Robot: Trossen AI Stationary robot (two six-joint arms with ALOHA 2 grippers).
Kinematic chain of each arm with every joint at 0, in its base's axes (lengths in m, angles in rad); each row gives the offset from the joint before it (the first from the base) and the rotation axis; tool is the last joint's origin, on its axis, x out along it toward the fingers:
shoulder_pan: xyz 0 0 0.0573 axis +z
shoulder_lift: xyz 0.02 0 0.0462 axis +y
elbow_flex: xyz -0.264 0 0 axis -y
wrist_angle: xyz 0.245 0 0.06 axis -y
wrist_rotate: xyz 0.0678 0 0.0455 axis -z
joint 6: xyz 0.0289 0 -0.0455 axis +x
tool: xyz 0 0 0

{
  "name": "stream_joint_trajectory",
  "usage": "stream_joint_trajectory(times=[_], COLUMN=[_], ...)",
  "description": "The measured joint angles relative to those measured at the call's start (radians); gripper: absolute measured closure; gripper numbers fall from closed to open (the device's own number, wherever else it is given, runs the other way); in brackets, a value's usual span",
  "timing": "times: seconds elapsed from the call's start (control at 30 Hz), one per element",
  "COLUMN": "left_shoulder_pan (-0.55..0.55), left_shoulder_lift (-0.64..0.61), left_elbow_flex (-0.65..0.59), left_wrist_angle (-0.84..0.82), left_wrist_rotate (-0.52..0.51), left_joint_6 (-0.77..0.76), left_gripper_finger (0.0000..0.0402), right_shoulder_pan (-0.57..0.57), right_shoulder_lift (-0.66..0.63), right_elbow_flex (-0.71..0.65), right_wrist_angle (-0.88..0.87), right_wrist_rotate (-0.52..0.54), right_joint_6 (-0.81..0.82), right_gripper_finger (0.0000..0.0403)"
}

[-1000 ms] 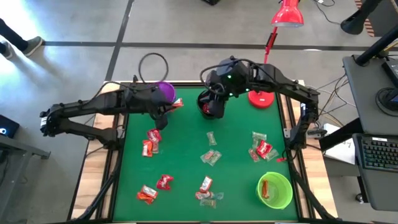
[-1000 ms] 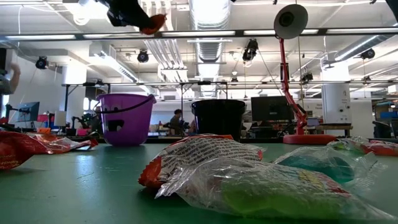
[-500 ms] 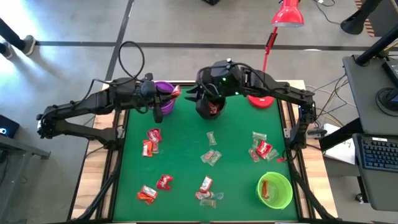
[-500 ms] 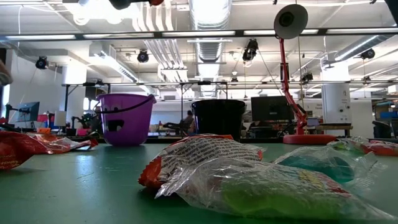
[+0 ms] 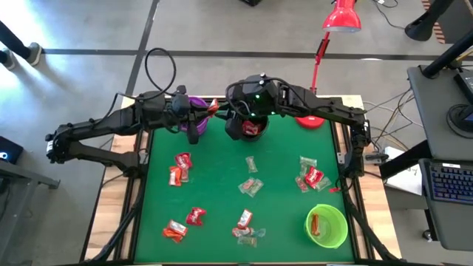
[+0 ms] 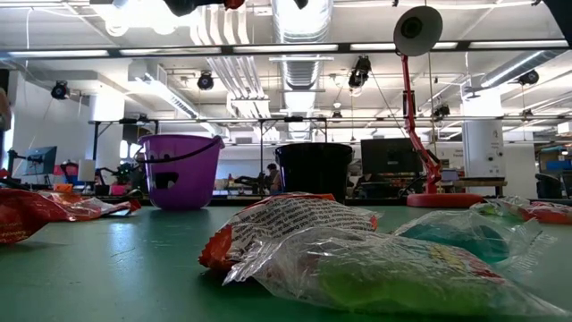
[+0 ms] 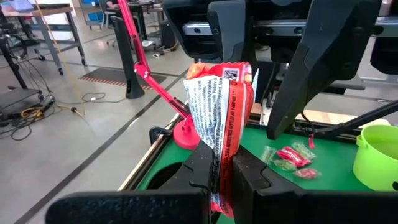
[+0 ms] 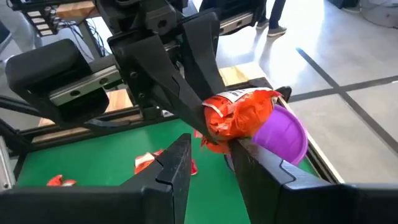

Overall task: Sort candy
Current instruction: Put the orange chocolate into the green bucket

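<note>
Candy lies scattered over the green counter (image 5: 214, 185), with red packets at the left (image 5: 179, 167), pale green pieces mid-counter (image 5: 251, 186), more near the right (image 5: 310, 177), and one orange piece already in the green cup (image 5: 326, 225). From the left, the left end effector (image 5: 209, 111) is clamped on an orange-red packet (image 7: 219, 112) and holds it high above the cups; a second ago it sat lower, beside the cup, so it has lifted the packet higher, toward the right end effector. Next to it, the right end effector (image 5: 238, 118), which hung over the black cup (image 5: 253, 128) a second ago, has swung left toward the packet, fingers (image 8: 177, 163) apart and empty. This looks like a meeting in the air rather than a drop yet; the packet is still gripped, so this piece is not sorted, and most candy remains on the counter.
</note>
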Motion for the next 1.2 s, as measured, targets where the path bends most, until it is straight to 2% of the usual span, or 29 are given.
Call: stream_joint_trajectory(times=[0.63,0.77,0.97,1.2], left_shoulder_pan=[0.002,0.003,0.008,0.023], left_shoulder_lift=[0.005,0.015,0.02,0.02], left_elbow_flex=[0.0,0.0,0.0,0.009], left_wrist_angle=[0.026,0.027,0.037,0.037], left_wrist_rotate=[0.05,0.05,0.049,0.048], left_joint_6=[-0.011,-0.011,-0.011,-0.022], left_gripper_finger=[0.0398,0.0398,0.0398,0.0389], right_shoulder_pan=[-0.008,-0.009,-0.009,-0.007], right_shoulder_lift=[0.002,0.002,0.002,0.002], right_elbow_flex=[0.0,-0.004,-0.011,-0.012], right_wrist_angle=[0.089,0.089,0.09,0.095], right_wrist_rotate=[0.053,0.053,0.053,0.06], right_joint_6=[-0.014,-0.013,0.015,0.052], right_gripper_finger=[0.0294,0.0318,0.0385,0.0394])
